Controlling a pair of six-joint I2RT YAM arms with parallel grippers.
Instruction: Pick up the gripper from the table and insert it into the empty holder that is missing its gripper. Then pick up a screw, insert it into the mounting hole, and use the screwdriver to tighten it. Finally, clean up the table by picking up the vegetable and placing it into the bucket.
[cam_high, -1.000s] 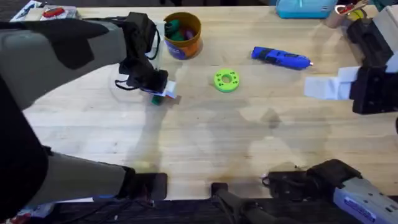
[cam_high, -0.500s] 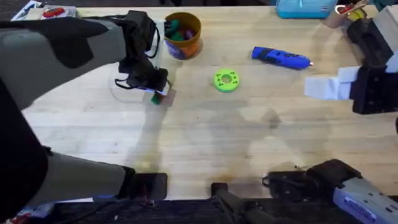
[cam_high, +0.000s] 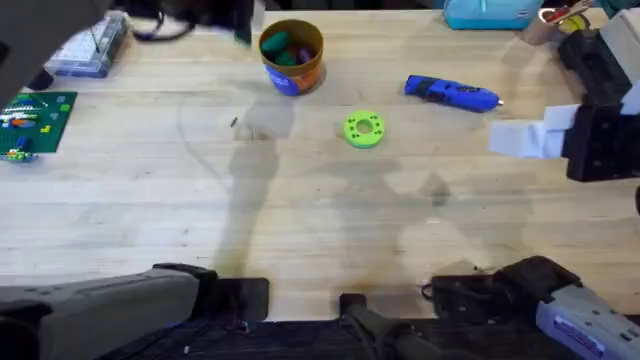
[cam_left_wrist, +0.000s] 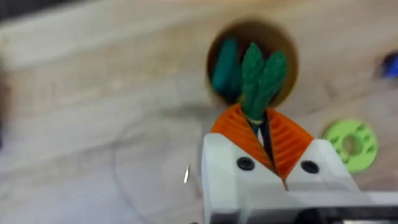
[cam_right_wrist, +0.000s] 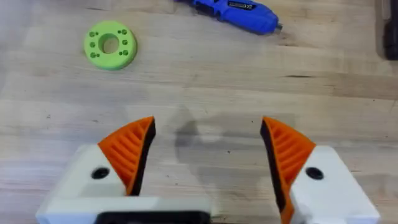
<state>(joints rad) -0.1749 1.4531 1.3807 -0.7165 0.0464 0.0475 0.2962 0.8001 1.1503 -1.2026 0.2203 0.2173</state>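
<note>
The left gripper (cam_left_wrist: 264, 140) is closed on the vegetable (cam_left_wrist: 260, 81); its orange pads (cam_left_wrist: 233, 130) pinch the lower end, and the green leafy end sticks out past the fingertips. Directly beyond the tips lies the open mouth of the bucket (cam_left_wrist: 214, 46), with another green item inside. The green disc (cam_left_wrist: 349, 145) lies to one side of this gripper. The right gripper (cam_right_wrist: 208, 146) is open over bare table (cam_right_wrist: 205, 93), holding nothing. The screwdriver (cam_right_wrist: 233, 12) lies well ahead of its fingers.
</note>
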